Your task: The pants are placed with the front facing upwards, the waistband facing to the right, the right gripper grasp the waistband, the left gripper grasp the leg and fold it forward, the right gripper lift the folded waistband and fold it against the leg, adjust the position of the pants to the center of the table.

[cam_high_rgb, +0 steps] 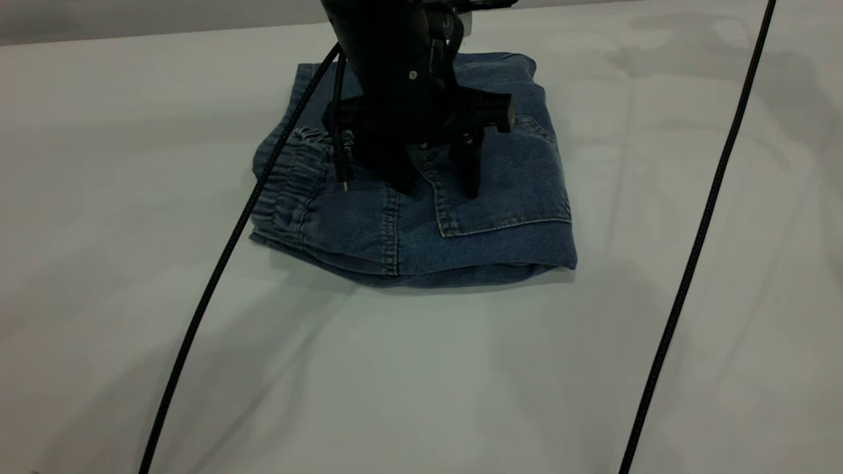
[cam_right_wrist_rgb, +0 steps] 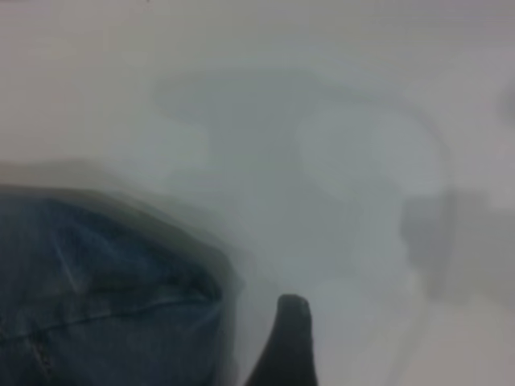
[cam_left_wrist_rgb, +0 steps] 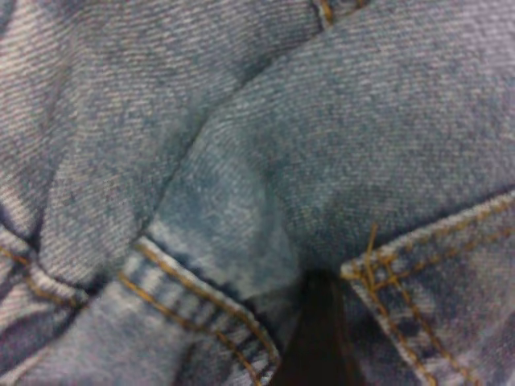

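Denim, folded into a thick rectangular bundle, sits on the white table [cam_high_rgb: 132, 131]: the pants [cam_high_rgb: 500, 191] lie toward the far middle, the gathered waistband [cam_high_rgb: 283, 187] along the bundle's left edge and a patch pocket [cam_high_rgb: 507, 178] facing up. Above it the left gripper [cam_high_rgb: 438, 184] points straight down, its two fingers parted and their tips touching the cloth (nothing clamped between them). Of the right gripper [cam_right_wrist_rgb: 290, 342], only one dark fingertip shows beside the bundle's edge; whether it is parted or closed, I cannot tell.

- Blue denim pants [cam_left_wrist_rgb: 265, 153] filled the left wrist view, creased and bunched.
- Tan stitching [cam_left_wrist_rgb: 193, 310] edged a seam.
- A dark fingertip [cam_left_wrist_rgb: 322, 338] pressed into the cloth.
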Tool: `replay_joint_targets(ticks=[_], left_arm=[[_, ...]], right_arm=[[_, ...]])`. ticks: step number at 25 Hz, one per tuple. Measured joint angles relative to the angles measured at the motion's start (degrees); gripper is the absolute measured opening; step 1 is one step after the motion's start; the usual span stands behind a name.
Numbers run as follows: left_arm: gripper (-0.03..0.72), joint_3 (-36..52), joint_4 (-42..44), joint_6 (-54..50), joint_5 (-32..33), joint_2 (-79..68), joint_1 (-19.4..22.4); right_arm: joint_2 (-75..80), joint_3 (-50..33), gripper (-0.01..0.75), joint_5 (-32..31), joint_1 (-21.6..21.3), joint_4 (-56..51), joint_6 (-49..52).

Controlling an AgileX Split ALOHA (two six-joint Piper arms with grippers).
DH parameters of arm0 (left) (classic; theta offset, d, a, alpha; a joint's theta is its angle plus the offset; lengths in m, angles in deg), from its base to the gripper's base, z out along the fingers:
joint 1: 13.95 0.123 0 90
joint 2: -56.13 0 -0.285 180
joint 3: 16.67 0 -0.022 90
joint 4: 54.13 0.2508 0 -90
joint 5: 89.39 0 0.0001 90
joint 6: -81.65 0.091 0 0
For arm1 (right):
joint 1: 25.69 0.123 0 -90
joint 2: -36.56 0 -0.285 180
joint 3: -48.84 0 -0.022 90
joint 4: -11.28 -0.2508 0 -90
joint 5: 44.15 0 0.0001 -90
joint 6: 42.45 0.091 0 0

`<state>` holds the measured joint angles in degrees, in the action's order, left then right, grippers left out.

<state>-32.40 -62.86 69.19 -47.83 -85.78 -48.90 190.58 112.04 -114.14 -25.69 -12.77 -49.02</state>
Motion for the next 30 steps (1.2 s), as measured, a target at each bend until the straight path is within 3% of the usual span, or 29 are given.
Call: replay_joint_targets(ticks=[6,15,21,30], left_arm=[[0.517,-5.36,6.94,4.79,9.78,2.15,0.00],[0.517,-18.44,24.21,8.04,27.52,3.53,-0.05],[0.517,-26.54,28.32,8.55,28.49,8.87,-0.05],[0.517,-26.65,28.32,8.85,28.80,26.50,-0.05]], right_arm=[[0.00,0.00,0.591,0.01,0.00,0.00,0.00],[-3.61,0.11,0.591,-0.10,-0.42,0.01,-1.80],[-11.13,0.11,0.591,-0.13,-0.61,0.27,-3.67],[-28.75,-0.03,0.591,-0.13,-0.61,-1.11,-4.09]])
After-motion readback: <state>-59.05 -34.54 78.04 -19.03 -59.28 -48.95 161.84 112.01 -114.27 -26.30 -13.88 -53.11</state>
